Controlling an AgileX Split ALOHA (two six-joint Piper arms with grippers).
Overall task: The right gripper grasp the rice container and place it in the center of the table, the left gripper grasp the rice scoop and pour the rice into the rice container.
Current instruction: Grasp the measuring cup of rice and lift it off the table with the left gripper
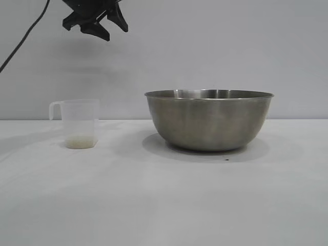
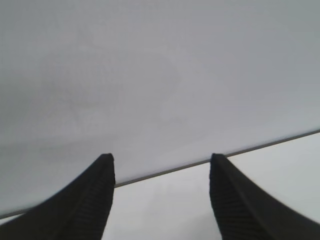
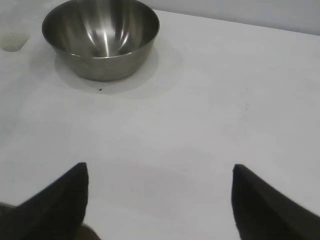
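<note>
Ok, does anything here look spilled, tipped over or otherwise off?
Nothing stands out. The scoop stands upright with the rice settled at its bottom, none on the table. The bowl sits level and empty. Only a tiny dark speck lies on the table beside the bowl.

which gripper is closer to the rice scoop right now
Left. The left gripper hangs open high above the rice scoop, almost straight over it. The right gripper, also open, sits back at the near side of the table, short of the rice container, out of the exterior view.
</note>
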